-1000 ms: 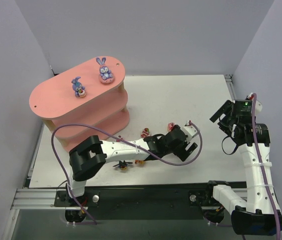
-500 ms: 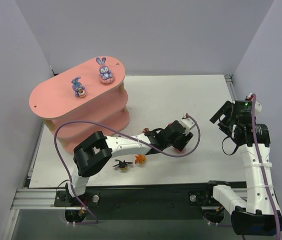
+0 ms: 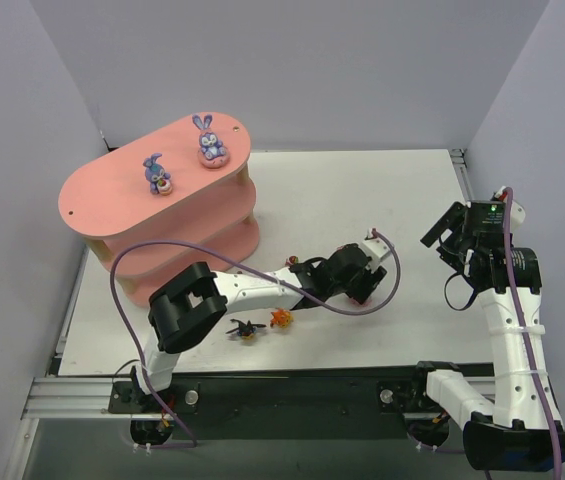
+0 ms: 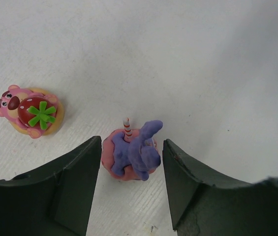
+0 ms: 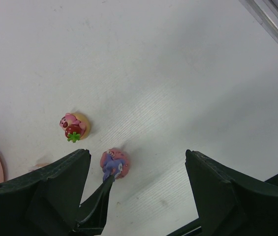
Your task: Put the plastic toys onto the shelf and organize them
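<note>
A purple bunny on a pink base (image 4: 131,156) lies on the table between the jaws of my open left gripper (image 4: 131,147), with a gap on each side. A pink bear with a strawberry (image 4: 30,110) sits to its left. My left gripper (image 3: 360,286) is stretched out to mid-table. An orange toy (image 3: 281,319) and a black-yellow spiky toy (image 3: 245,329) lie near the front. Two bunnies (image 3: 158,174) (image 3: 210,142) stand on the top board of the pink shelf (image 3: 112,195). My right gripper (image 5: 138,153) is open and empty, high above the table.
The right wrist view shows the same bunny (image 5: 114,163) and strawberry bear (image 5: 74,126) from above, with a dark finger of the left gripper beside the bunny. A purple cable (image 3: 262,262) loops along the left arm. The table's right edge rail (image 3: 460,170) lies by the right arm.
My left gripper has moved a little farther from the front edge and begun to close around the bunny, uncovering the orange toy. The right arm has not moved.
</note>
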Action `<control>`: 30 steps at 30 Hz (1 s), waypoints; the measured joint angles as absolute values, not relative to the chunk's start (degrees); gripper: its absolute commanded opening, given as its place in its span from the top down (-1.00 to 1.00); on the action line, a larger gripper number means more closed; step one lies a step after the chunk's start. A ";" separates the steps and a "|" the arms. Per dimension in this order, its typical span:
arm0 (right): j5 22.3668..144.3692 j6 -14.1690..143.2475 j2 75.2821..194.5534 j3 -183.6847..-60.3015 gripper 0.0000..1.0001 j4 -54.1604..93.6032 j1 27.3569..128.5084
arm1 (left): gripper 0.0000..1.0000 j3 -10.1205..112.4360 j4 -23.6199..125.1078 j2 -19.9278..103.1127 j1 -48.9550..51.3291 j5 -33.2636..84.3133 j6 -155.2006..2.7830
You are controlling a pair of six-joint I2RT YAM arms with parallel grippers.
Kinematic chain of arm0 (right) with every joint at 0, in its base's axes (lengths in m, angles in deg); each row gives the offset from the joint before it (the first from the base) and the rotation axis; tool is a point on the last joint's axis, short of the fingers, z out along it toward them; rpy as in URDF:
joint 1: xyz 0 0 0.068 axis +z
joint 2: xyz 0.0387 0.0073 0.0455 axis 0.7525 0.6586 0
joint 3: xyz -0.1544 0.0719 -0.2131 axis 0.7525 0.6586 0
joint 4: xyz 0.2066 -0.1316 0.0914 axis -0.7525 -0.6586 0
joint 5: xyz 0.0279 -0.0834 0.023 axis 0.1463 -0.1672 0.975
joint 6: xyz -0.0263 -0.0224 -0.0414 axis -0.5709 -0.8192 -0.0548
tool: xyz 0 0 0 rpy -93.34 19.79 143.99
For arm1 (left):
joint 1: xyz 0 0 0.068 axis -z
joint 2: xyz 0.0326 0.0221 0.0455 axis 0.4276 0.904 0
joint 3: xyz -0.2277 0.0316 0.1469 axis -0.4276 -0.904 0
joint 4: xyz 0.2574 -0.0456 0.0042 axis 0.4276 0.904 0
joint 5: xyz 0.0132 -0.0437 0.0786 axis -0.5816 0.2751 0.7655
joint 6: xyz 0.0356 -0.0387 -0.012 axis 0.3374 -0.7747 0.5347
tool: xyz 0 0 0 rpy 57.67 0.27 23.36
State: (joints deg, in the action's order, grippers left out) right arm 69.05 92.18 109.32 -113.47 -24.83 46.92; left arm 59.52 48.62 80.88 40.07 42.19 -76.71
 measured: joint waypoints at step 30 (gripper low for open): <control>67.98 92.01 109.34 -113.51 -0.61 -24.94 47.00 | 1.00 57.31 56.07 70.50 40.27 46.43 -76.40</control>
State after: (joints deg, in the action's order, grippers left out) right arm 67.98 92.01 109.34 -113.51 -24.94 47.00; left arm 57.31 56.07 70.50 40.27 46.43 -76.40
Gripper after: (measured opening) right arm 0.807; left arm 0.089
